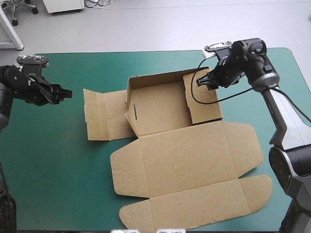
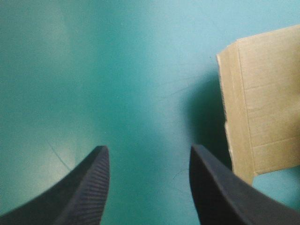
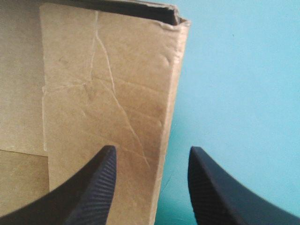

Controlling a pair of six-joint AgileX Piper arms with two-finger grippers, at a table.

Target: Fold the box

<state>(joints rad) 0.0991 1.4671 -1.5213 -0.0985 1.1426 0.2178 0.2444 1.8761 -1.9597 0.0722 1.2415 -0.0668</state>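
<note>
Box (image 1: 189,160) partly raised, lid flat. Right gripper (image 1: 200,81), at its 1 o'clock, jaws apart over a flap edge. Left gripper (image 1: 67,93), at 10 o'clock, jaws apart.

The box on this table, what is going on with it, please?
Two robot arms are folding the box, which is part-built: its far and right walls stand, while the lid and left flap lie flat on the cover. The right tool is open astride the right panel edge. The left tool is open over bare cover beside the left flap, holding nothing.
</note>
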